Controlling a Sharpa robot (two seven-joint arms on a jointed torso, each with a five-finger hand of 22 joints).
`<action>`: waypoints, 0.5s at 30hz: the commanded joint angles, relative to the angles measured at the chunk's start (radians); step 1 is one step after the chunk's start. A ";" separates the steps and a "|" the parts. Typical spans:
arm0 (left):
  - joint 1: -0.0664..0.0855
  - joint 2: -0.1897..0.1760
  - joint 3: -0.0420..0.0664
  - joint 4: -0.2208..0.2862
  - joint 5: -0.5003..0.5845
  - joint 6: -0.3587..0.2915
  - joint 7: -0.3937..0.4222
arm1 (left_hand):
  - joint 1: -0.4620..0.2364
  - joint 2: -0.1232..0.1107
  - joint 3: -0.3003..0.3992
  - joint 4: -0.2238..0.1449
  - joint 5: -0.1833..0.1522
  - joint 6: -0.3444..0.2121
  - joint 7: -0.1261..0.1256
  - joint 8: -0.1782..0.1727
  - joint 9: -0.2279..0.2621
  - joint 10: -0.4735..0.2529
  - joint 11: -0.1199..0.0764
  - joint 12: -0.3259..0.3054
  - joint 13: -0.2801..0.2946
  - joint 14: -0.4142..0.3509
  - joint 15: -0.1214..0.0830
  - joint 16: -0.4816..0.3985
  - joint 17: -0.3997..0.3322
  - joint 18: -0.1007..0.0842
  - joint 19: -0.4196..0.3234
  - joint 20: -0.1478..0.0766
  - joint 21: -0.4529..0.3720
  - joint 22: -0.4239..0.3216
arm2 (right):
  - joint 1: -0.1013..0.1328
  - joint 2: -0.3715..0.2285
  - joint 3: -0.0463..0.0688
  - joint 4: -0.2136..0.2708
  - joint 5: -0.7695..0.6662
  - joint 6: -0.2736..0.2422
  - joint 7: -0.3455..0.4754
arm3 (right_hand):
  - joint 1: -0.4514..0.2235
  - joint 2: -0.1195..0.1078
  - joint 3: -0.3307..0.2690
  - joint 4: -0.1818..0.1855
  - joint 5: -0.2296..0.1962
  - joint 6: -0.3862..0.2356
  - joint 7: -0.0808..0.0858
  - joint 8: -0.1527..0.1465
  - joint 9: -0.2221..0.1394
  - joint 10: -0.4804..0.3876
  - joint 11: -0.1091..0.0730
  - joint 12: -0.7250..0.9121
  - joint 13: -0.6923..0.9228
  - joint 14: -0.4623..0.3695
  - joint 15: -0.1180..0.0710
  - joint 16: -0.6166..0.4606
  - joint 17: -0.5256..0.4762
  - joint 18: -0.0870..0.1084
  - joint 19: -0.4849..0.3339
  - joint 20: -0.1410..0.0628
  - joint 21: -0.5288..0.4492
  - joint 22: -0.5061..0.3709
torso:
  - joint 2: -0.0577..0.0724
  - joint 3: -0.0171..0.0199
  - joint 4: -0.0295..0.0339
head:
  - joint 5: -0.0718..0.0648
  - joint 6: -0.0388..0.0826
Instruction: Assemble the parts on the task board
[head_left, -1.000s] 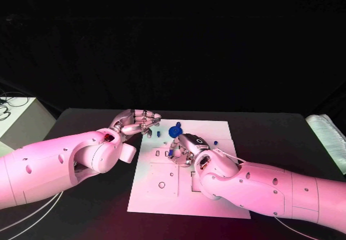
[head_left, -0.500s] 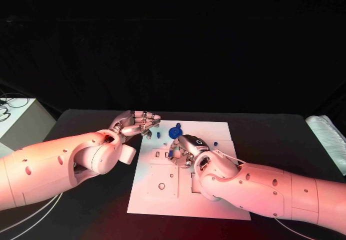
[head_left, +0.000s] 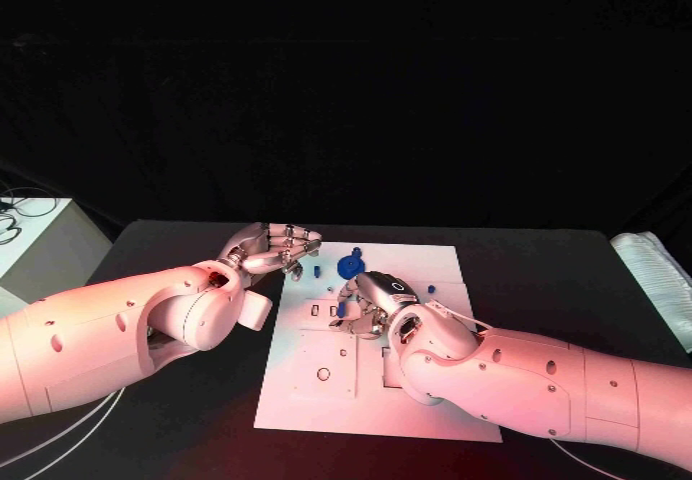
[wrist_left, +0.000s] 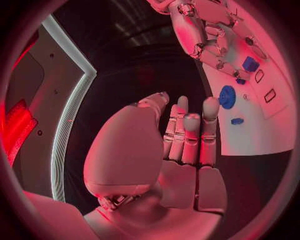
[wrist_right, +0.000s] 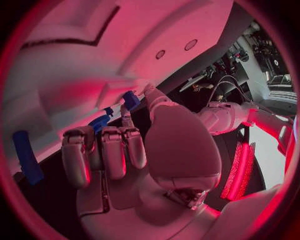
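Note:
The white task board (head_left: 418, 400) lies in the middle of the black table. At its far end a blue gear (head_left: 349, 265) lies flat, with a small blue part (head_left: 356, 248) behind it and another (head_left: 313, 270) near the left edge. My right hand (head_left: 372, 298) hovers low over the board just near of the gear, fingers curled. In the right wrist view its thumb and a fingertip meet on a small blue part (wrist_right: 131, 100). My left hand (head_left: 271, 246) hangs at the board's far left corner, holding nothing; its fingers (wrist_left: 187, 135) lie straight, off the board (wrist_left: 262, 130).
A blue part (head_left: 431, 291) lies on the board right of my right hand, and a blue bar (wrist_right: 25, 157) lies beside its curled fingers. A clear plastic object (head_left: 656, 270) lies at the table's right edge. A pale box (head_left: 36, 240) stands off the table's left side.
My right hand has edged slightly left and nearer over the board. The left hand has stayed almost still.

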 joint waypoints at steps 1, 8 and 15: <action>0.001 0.004 0.001 -0.002 -0.022 0.011 -0.006 | 0.001 -0.001 0.000 0.006 -0.001 -0.011 -0.002 0.008 0.003 -0.005 -0.002 0.027 0.013 0.022 -0.002 0.008 0.023 -0.013 0.021 -0.001 0.017 0.021 | 0.000 -0.014 0.000 0.022 -0.004 -0.039 0.033 | 0.014 0.002 -0.013 0.006 0.005 -0.011 0.001 -0.005 -0.002 0.066 0.006 -0.006 0.229 0.104 0.007 0.006 0.263 -0.007 0.105 0.006 0.002 0.263 | 0.000 0.0013 0.0000 | 0.001 0.001; 0.001 0.009 0.001 -0.023 -0.136 0.009 -0.127 | -0.120 0.010 -0.047 0.030 0.004 0.023 -0.024 0.081 0.034 0.001 -0.028 0.348 0.196 0.264 -0.025 0.128 0.407 -0.049 0.180 -0.022 0.138 0.208 | 0.044 -0.097 0.008 0.096 0.143 -0.073 0.248 | 0.077 0.023 -0.017 0.010 0.006 -0.011 0.003 -0.006 -0.006 0.069 0.007 -0.003 0.232 0.104 0.008 0.006 0.263 -0.007 0.105 0.008 0.002 0.263 | -0.009 0.0012 -0.0051 | 0.002 0.006; 0.021 0.036 0.001 -0.065 -0.366 0.103 -0.313 | -0.151 0.026 -0.035 0.029 0.021 0.064 -0.064 0.157 0.096 0.142 -0.063 0.585 0.445 0.410 -0.058 0.195 0.694 -0.092 0.347 -0.051 0.251 0.422 | 0.114 -0.224 0.014 0.190 0.321 0.035 0.382 | 0.111 0.034 -0.001 0.002 0.004 -0.005 0.003 -0.001 -0.007 0.055 0.007 -0.017 0.219 0.104 0.008 0.006 0.263 -0.007 0.105 0.008 0.002 0.263 | -0.025 0.0012 -0.0038 | 0.004 -0.002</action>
